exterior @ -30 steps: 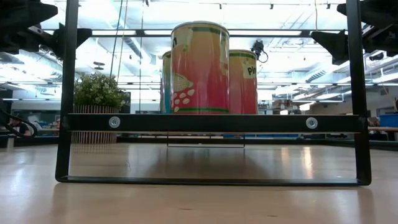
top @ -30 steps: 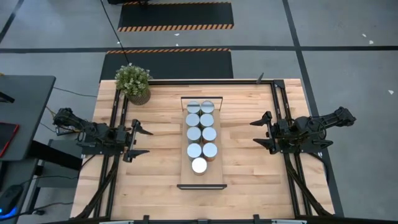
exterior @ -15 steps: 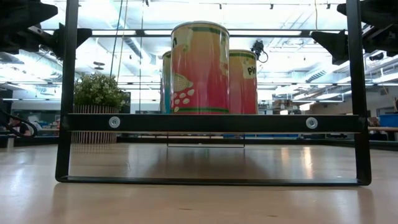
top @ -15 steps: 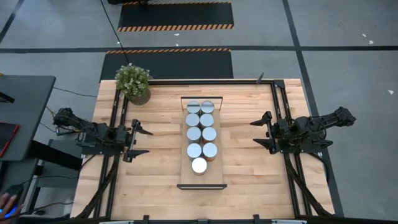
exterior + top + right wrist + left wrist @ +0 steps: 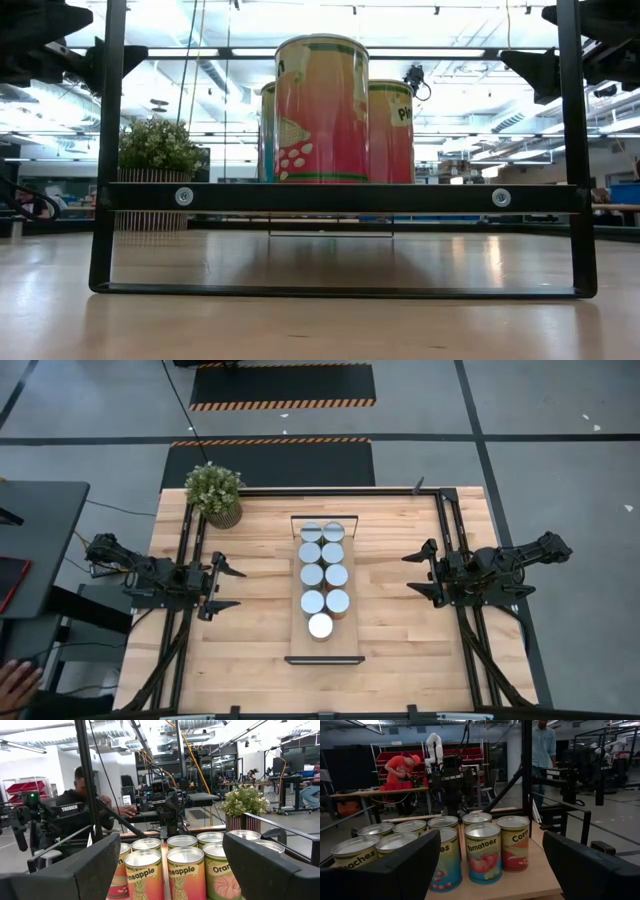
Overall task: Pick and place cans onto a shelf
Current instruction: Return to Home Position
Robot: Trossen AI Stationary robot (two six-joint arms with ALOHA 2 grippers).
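Silver-topped cans on shelf between spread left end effector, spread right end effector.

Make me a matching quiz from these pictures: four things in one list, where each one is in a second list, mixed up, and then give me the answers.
Things:
1. potted plant
2. cans
3. left gripper
4. right gripper

Places:
A. standing together on the shelf in the middle of the table
B. open, over the table's right side, apart from the shelf
C. standing at a corner of the table
D. open, over the table's left side, apart from the shelf

Pairs: 1-C, 2-A, 3-D, 4-B
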